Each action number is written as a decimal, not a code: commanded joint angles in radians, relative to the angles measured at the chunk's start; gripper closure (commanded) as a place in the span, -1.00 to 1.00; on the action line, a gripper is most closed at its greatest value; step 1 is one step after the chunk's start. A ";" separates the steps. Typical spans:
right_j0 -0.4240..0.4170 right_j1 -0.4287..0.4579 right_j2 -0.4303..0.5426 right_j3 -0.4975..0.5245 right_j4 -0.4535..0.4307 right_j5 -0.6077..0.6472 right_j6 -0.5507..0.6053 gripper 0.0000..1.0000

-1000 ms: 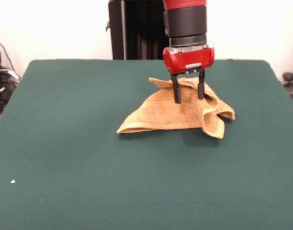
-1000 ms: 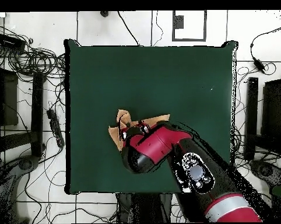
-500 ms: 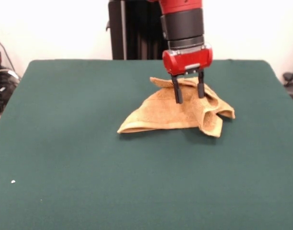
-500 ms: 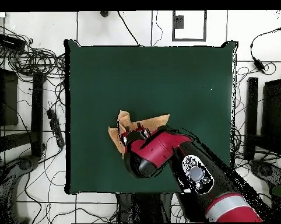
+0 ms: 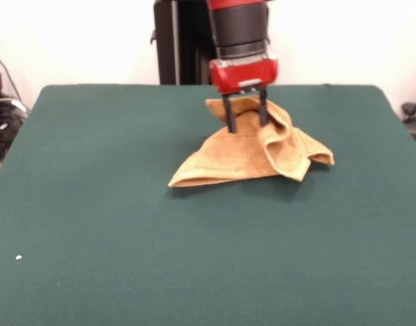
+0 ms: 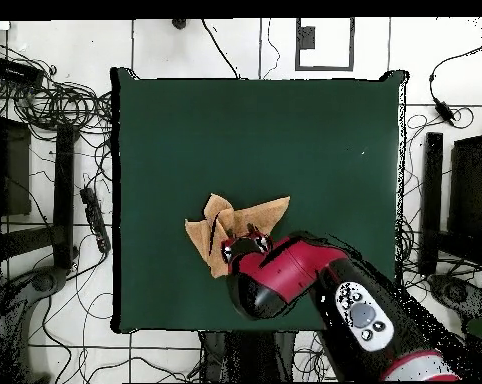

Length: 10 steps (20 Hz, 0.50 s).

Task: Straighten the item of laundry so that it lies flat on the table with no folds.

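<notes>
The golden-tan towel (image 5: 252,153) lies crumpled in a raised, folded heap on the dark green table (image 5: 92,204), right of centre and towards the far side. My gripper (image 5: 246,121) comes down at a slant onto the heap's far upper ridge. Its two dark fingers (image 5: 229,117) stand apart with towel cloth between and behind them, so it is open. In the overhead view the towel (image 6: 247,216) shows beside the red gripper head (image 6: 247,246) on the table (image 6: 285,130), and the arm hides its near part. No label tag shows.
The black pedestal (image 5: 181,41) stands behind the table's far edge. A small white speck (image 5: 18,257) lies near the front left. Cables and dark equipment (image 6: 45,100) lie on the floor round the table.
My gripper has moved left and towards the far side. The towel's upper fold has shifted with it, and the heap's right flap has changed shape.
</notes>
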 commanded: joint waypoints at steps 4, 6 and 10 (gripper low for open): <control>-0.076 -0.037 0.106 0.154 -0.013 0.068 -0.131 -1.00; -0.073 -0.034 0.101 0.157 -0.024 0.060 -0.120 -1.00; -0.079 -0.041 0.098 0.174 -0.030 0.058 -0.114 -1.00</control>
